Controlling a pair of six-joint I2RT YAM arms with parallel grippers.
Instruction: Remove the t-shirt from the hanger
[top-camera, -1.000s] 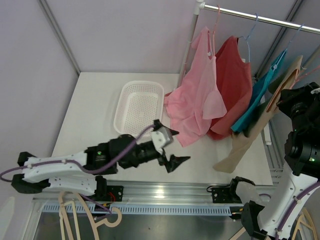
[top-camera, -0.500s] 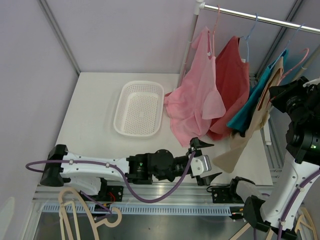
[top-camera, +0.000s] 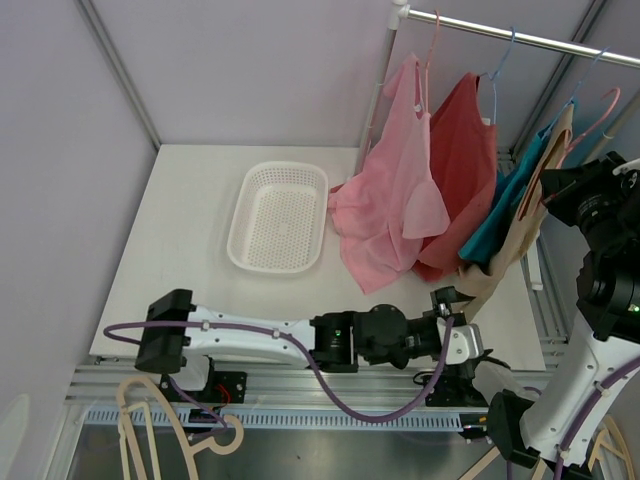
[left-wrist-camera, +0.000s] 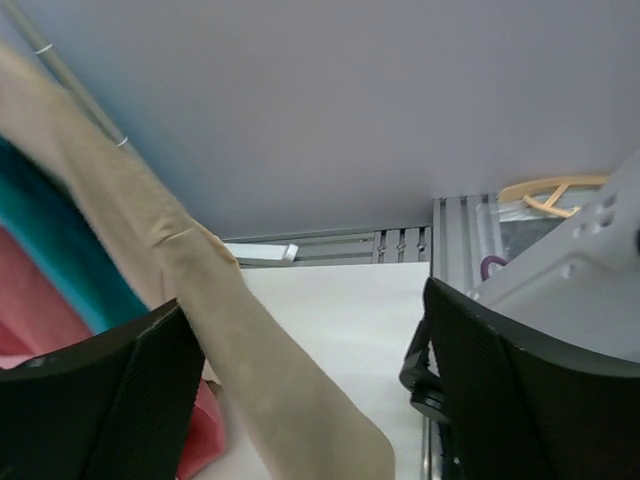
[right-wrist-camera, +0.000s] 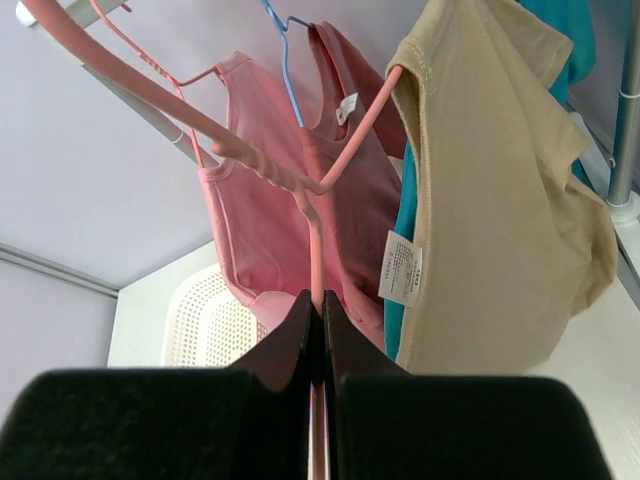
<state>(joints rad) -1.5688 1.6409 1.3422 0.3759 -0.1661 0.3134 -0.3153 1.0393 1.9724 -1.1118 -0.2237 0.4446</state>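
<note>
The white tabletop (top-camera: 190, 230) takes up most of the overhead view. The left arm (top-camera: 250, 340) lies stretched out low along its near edge, from its base at the near left to the wrist close to the near right corner. The right arm (top-camera: 600, 290) stands tall off the right edge, with its wrist raised to about the height of the hanging clothes.

A metal rail (top-camera: 520, 38) runs above the far right corner. A pink shirt (top-camera: 390, 215), a red shirt (top-camera: 465, 170) and a teal shirt (top-camera: 500, 215) hang there side by side, with the pink one's hem bunched on the tabletop. The beige t-shirt (top-camera: 505, 255) is the rightmost garment, beside the teal one. It hangs down over the right edge with its lower end near the left wrist. A white basket (top-camera: 280, 215) sits around the middle of the tabletop, left of the pink shirt.

In the right wrist view, the pink hanger (right-wrist-camera: 312, 240) carries the beige t-shirt by the neck on one of its arms, with the label showing. The right fingers (right-wrist-camera: 290, 350) are pressed together on the hanger's thin stem.

The left fingers (left-wrist-camera: 100, 400) are spread wide and grip nothing. The beige hem hangs in the gap between them, close to one finger; whether it touches that finger I cannot tell.
</note>
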